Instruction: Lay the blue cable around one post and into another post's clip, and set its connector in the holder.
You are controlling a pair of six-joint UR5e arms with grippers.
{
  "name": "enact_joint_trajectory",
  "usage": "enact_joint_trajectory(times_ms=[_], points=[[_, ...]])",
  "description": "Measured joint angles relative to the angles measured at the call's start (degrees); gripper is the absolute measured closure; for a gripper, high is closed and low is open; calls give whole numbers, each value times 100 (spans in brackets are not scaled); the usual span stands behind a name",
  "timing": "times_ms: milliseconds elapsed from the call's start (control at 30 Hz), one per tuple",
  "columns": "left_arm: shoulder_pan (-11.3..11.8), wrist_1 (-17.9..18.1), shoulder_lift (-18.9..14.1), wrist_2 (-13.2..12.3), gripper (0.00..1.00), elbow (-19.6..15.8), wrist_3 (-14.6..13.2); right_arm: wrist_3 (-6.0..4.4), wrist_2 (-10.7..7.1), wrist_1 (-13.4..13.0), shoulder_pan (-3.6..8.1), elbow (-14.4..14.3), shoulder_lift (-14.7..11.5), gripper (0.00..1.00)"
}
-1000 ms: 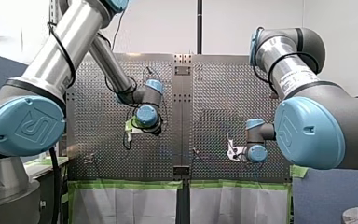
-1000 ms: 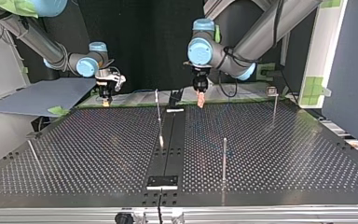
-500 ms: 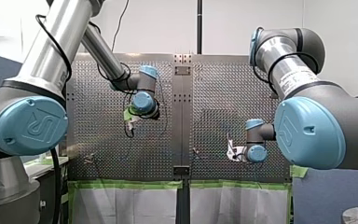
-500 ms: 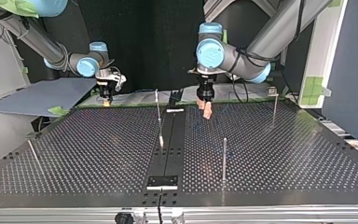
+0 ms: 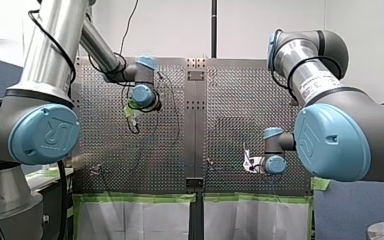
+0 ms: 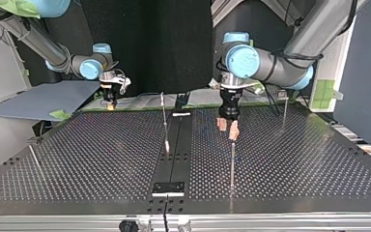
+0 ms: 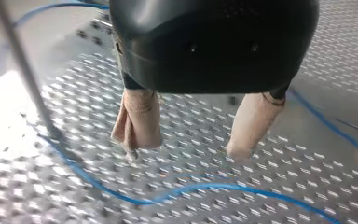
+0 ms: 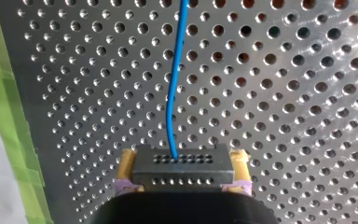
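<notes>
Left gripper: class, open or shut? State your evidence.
Open. The left gripper holds nothing; its beige fingers stand apart, and the blue cable lies on the table.

- The perforated grey metal worktop has a smooth black strip down its middle, seen in the top view.
- Green tape lines one edge.
- A slim metal post stands right of the strip; a second slim post stands just left of it.
- A small black block sits on the strip's near end.
- A thin blue cable lies in a loose curve on the holes.
</notes>
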State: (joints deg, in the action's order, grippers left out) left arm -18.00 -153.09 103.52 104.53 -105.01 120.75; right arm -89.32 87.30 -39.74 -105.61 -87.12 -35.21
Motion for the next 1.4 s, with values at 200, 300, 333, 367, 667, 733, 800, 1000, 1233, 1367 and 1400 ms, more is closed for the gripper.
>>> enact_joint_trajectory(times_ms=[200,300,333,367,667,733,800,1000,1233,1367,1400], points=[[80,38,-287,52,0,0,287,1,-1,0,0,3,0,100],[89,40,-442,59,0,0,441,0,-1,-1,1,4,0,100],[89,40,-491,56,0,0,491,1,-1,0,1,5,0,100],[84,41,-560,40,0,0,560,0,-1,0,1,5,0,100],[49,60,-1012,-96,0,0,1076,0,-1,-1,1,1,0,100],[51,74,-993,-112,0,0,1171,0,-1,-1,1,1,0,100],[54,81,-937,-115,0,0,1279,0,-2,0,1,0,0,100],[59,84,-685,-84,0,-19,1579,0,-1,5,1,3,2,100],[108,217,-564,-82,0,-25,1908,1,-1,2,1,4,3,100],[135,388,-459,-116,0,-24,2106,1,-1,-6,1,4,2,100],[132,429,-429,-140,0,-23,2148,1,-1,-9,1,3,2,100]])
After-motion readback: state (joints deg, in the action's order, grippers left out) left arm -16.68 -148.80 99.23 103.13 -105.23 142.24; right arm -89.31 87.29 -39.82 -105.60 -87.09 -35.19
